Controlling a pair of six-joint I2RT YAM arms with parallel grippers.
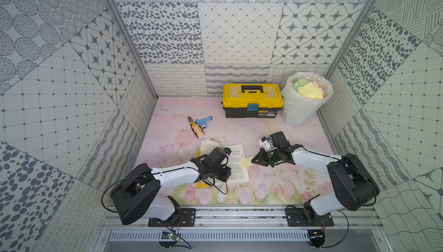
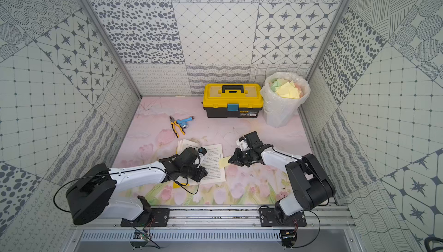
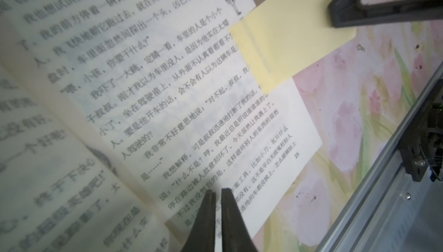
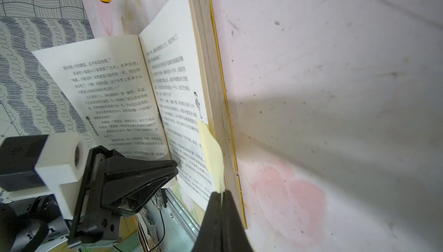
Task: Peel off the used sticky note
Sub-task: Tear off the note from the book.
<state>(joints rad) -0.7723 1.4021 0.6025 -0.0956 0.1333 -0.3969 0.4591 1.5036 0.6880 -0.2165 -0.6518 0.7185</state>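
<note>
Right jaws clenched on the sticky note (image 4: 210, 147), closed left jaws resting on the book (image 1: 236, 158) beneath; a sharp tug could rip the page

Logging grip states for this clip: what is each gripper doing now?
Left gripper: shut, holding nothing, tips on the open white-paged book.
Right gripper: shut on the pale yellow paper sticky note.
</note>
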